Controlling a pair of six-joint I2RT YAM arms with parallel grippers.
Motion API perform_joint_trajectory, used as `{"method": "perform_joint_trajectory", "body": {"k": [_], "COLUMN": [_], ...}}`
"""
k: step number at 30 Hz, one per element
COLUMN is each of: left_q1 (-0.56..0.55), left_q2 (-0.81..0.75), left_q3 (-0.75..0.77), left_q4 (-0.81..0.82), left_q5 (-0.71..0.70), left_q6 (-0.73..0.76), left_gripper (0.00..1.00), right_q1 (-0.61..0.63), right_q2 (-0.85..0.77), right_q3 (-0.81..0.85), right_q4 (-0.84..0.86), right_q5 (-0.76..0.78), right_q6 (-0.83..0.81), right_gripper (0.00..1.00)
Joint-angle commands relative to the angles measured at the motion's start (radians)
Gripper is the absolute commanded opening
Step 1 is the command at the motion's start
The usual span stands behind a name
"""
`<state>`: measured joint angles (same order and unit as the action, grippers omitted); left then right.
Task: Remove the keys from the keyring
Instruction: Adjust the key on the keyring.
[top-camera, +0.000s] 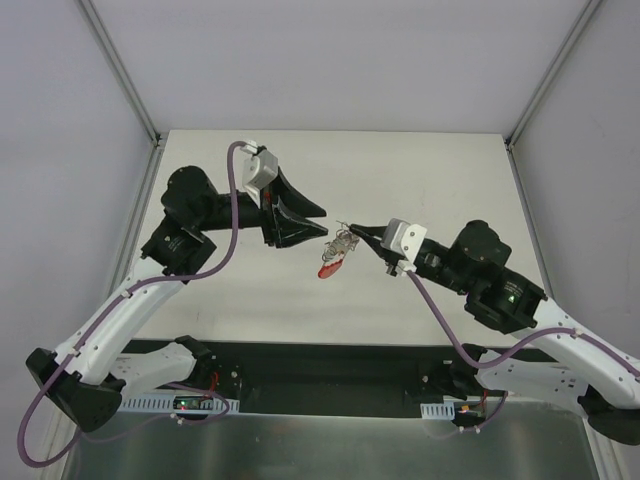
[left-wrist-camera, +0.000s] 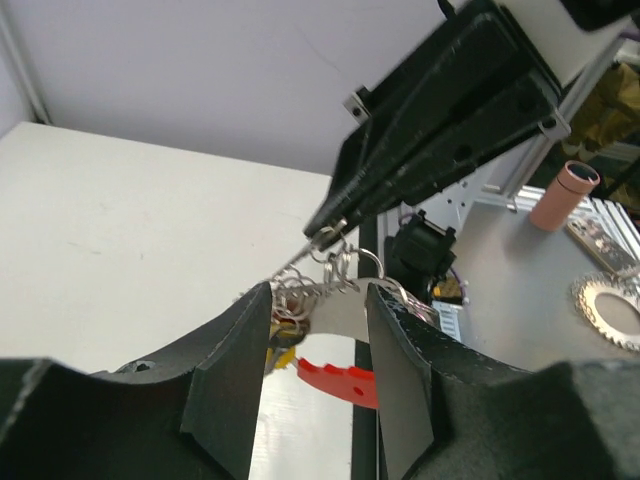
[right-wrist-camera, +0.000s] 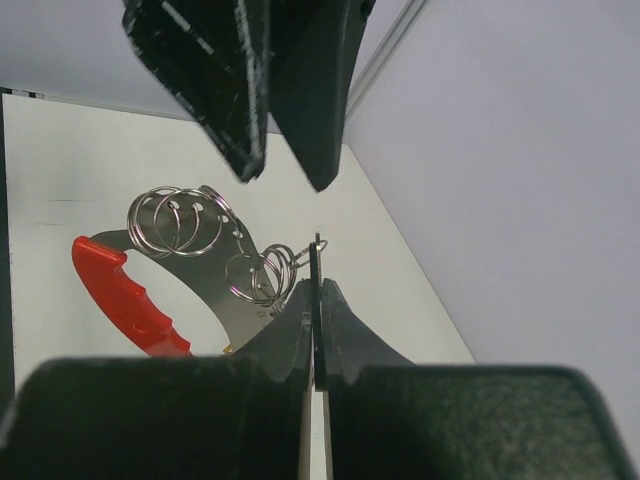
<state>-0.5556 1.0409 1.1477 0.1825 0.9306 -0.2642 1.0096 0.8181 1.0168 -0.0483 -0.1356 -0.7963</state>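
Keyring (top-camera: 342, 243) hangs pinched in the right gripper (top-camera: 350, 228), just beyond the parted left gripper (top-camera: 326, 221).

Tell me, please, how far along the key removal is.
Done: nothing visible; the keys hang bunched on the keyring. In hand: the right claw pinches the keyring in mid-air, the open left claw just short of the bunch. Left: freeing every key.

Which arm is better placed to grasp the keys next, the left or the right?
The left, I think. The left pincer is open, with the keys just before it. The right pincer is shut on the keyring and holds it up.
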Motion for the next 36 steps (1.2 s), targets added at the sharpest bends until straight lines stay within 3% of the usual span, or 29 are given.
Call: {"method": "perform_joint_trajectory", "body": {"k": [1, 7, 9, 11, 15, 21, 28, 36], "left_q1": [-0.043, -0.044, -0.044, -0.046, -0.061, -0.155, -0.240, -0.241], "left_q2": [-0.039, -0.030, -0.062, -0.102, -0.147, -0.099, -0.062, -0.018], "left_q3": [-0.022, -0.002, -0.020, -0.037, -0.055, 0.010, 0.004, -0.003], "left_q4": [-0.015, -0.043, -0.057, -0.105, -0.164, -0.328, -0.322, -0.293], "left_q5": [-0.055, 0.008, 0.005, -0.062, -0.153, -0.332, -0.547, -0.579], "left_q6": [0.036, 0.008, 0.064, 0.132, 0.210, 0.315, 0.348, 0.453], "left_gripper": [0.42, 0.48, 0.64, 0.71, 0.77, 0.86, 0.87, 0.86], "right_q1": [0.003, 0.003, 0.004, 0.003, 0.004, 0.004, 0.003, 0.007], "right_q2": [-0.014, 0.019, 0.041, 0.056, 0.088, 0.161, 0.219, 0.219], "right_q3": [0.011, 0.064, 0.081, 0.095, 0.143, 0.249, 0.338, 0.355], "right_q4": [0.111, 0.082, 0.053, 0.015, -0.059, -0.192, -0.307, -0.334], "right_q5": [-0.028, 0.019, 0.046, 0.077, 0.129, 0.221, 0.263, 0.163], "right_q6": [-0.029, -0.015, -0.004, 0.005, 0.043, 0.114, 0.189, 0.255], "right_gripper": [0.01, 0.01, 0.01, 0.01, 0.01, 0.01, 0.01, 0.01]}}
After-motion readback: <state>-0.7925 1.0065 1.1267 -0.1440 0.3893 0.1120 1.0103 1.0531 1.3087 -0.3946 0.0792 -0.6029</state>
